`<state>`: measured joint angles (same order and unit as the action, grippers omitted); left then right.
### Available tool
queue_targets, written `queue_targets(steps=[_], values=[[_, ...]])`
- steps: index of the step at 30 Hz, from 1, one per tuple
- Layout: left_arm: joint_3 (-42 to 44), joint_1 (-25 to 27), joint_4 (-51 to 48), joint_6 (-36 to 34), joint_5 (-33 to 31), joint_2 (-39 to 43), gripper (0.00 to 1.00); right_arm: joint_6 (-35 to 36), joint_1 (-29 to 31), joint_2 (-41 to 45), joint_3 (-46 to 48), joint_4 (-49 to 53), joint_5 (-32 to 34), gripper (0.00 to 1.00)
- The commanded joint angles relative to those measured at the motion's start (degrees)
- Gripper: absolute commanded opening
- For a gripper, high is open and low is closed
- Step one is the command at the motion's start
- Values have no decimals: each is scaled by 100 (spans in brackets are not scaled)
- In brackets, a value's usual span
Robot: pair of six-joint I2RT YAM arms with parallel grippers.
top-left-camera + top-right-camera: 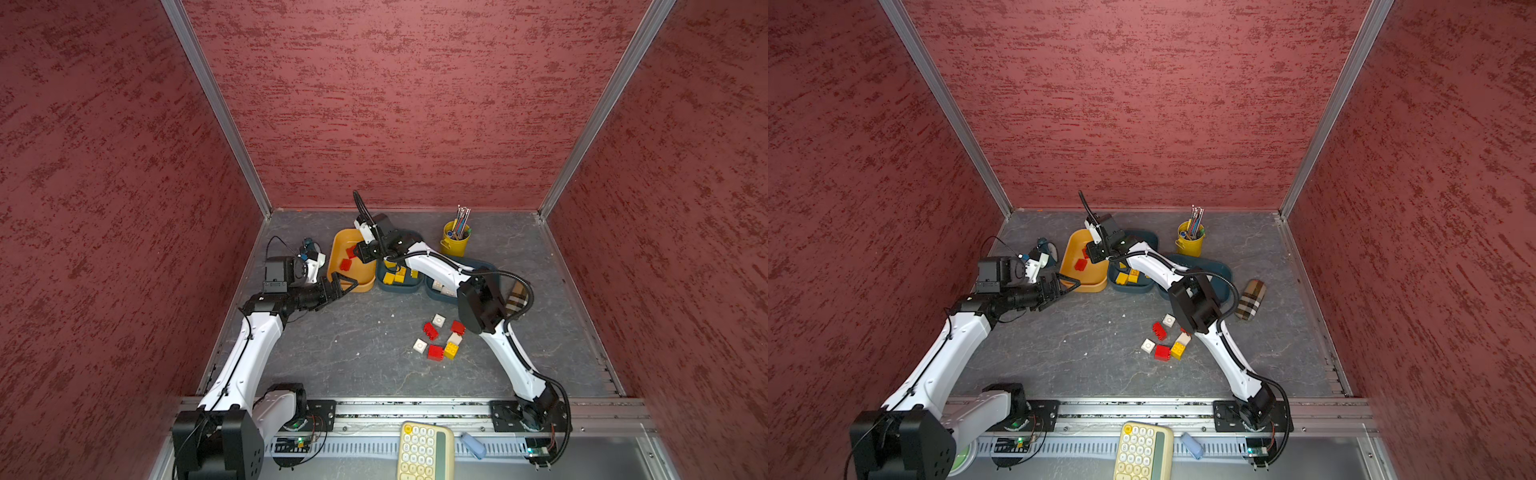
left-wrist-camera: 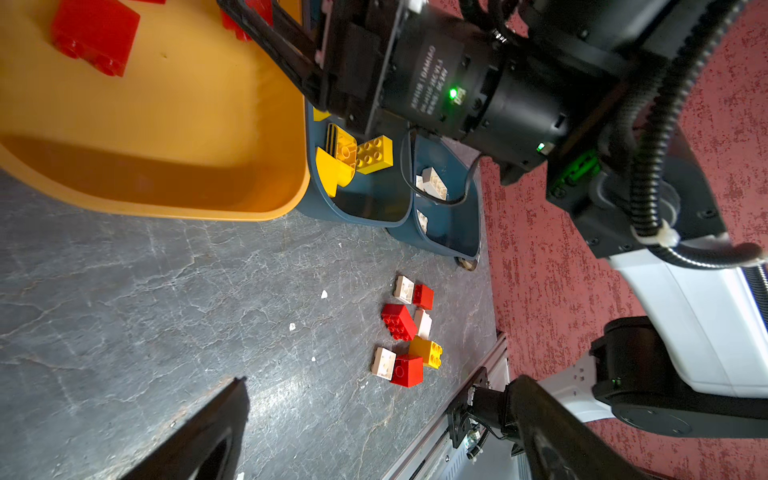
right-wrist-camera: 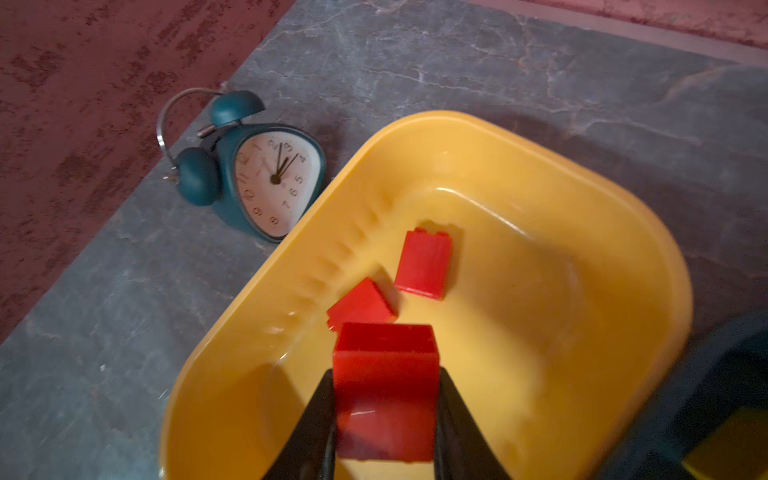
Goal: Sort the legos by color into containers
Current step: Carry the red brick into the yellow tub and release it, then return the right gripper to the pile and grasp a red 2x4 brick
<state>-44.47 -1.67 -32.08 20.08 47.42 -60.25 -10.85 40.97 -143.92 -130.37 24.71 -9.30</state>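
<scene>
My right gripper (image 3: 385, 374) is shut on a red brick (image 3: 384, 353) and holds it just above the inside of the orange-yellow tub (image 3: 648, 232), which also shows in a top view (image 1: 361, 286). Two more red bricks (image 3: 424, 266) lie on that tub's floor. Beside it stand two teal tubs: one (image 2: 374, 212) has yellow bricks (image 2: 374, 153) in it, the other (image 2: 449, 245) white ones. Several loose red, white and yellow legos (image 1: 440, 336) lie in a cluster on the table by the right arm. My left gripper (image 1: 347, 286) stands open and empty at the orange tub's near edge.
A teal alarm clock (image 3: 266, 178) lies left of the orange tub. A yellow cup of pens (image 1: 456, 241) stands at the back. A plaid roll (image 1: 1250, 299) lies right of the teal tubs. A calculator (image 1: 424, 451) rests on the front rail. Red walls close three sides.
</scene>
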Motion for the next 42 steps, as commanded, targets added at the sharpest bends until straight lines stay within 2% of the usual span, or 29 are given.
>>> queue_targets(steps=[1,3,7,10,13,16,23,26,29,35,42], values=[[-133,-53,159,-39,-58,4,100,259,-101,-316,-621,114,485,30],[-108,-58,206,-34,-66,-36,99,318,-137,-522,-850,56,654,37],[-70,-63,291,14,-23,-103,99,444,-201,-691,-1296,280,592,56],[-80,-61,295,14,-22,-121,99,571,-203,-453,-1197,468,432,64],[-79,-62,300,17,-22,-123,99,735,-212,102,-611,568,198,66],[-46,-55,331,53,2,-113,99,897,-205,968,615,435,-39,68],[26,-15,502,181,95,-165,99,1194,-212,3386,3640,450,-122,71],[29,21,525,189,100,-211,99,1094,-221,4205,4675,690,81,71],[26,61,527,195,92,-282,99,641,-218,4869,5534,871,191,71],[49,164,604,269,38,-325,99,-218,-150,5776,6861,1141,351,64],[-13,230,607,295,9,-367,99,-637,186,5986,7736,743,617,58]])
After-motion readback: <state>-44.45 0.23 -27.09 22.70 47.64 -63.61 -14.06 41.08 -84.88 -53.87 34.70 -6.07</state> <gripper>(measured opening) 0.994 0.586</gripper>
